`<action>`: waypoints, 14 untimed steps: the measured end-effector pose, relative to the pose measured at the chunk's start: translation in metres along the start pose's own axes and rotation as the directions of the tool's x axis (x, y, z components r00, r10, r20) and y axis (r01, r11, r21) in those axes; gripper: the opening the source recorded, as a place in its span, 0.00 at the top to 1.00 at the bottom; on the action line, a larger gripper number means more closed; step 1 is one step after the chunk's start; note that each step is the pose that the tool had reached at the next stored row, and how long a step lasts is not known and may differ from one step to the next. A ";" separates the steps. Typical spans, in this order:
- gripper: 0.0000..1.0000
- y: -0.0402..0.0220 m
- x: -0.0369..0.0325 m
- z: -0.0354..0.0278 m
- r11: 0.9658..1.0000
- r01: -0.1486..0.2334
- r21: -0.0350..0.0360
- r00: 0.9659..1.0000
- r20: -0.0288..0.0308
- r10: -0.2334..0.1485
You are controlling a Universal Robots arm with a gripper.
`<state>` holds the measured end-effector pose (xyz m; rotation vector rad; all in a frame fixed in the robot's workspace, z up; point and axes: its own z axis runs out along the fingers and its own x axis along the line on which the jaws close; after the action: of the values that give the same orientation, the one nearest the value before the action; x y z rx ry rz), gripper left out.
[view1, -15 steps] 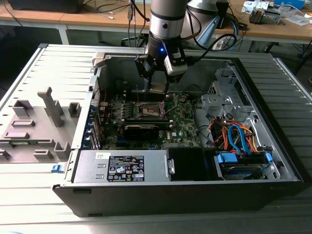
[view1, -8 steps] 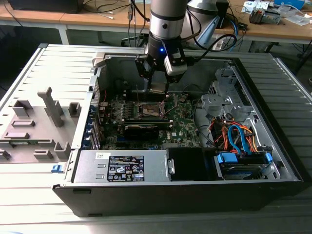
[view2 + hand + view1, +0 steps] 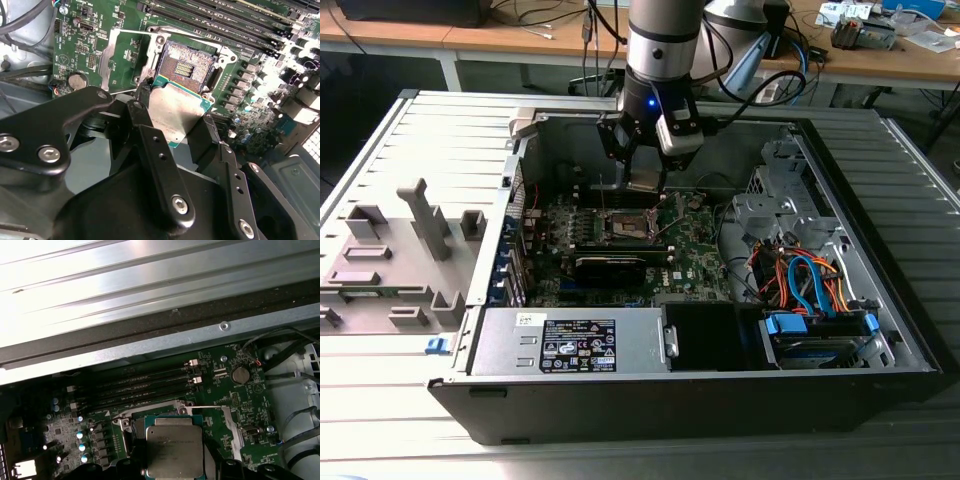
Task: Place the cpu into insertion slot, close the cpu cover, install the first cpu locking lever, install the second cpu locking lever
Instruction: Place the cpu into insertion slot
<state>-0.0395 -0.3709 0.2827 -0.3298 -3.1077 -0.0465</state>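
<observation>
Gripper (image 3: pixel 175 116) links, black, sit closest to the lens in the second wrist view. Its two fingers (image 3: pixel 142 107) pinch the cpu (image 3: pixel 179 107) by opposite edges, with the silver-grey lid facing the camera and a green rim showing.

- cpu position: held over the insertion slot (image 3: pixel 189 67), overlapping the slot's near corner. Contact with the frame: cannot tell.
- Slot: brownish-gold pin field exposed, dark frame around it.
- cpu cover (image 3: pixel 109 62): swung open, on the side of the slot toward the coin cell (image 3: pixel 77 80). Green board shows through its cut-out centre.
- Memory slots (image 3: pixel 225 15): long, dark, running past the far side of the slot.

Exterior view: the arm (image 3: pixel 660 50) reaches down into the open computer case (image 3: pixel 620 410), with the gripper low over the green motherboard (image 3: pixel 695 250). The power supply (image 3: pixel 570 340) lies along the near wall, well apart from the gripper.
</observation>
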 end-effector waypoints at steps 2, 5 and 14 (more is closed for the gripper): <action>0.45 0.0000 0.0000 0.0001 1.000 -0.001 0.000 1.000 0.000 0.001; 0.45 0.0000 0.0000 0.0003 1.000 -0.004 0.001 1.000 0.000 0.004; 0.45 0.0000 0.0000 0.0008 1.000 -0.013 0.001 1.000 0.001 0.013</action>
<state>-0.0395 -0.3709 0.2819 -0.3503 -3.1058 -0.0451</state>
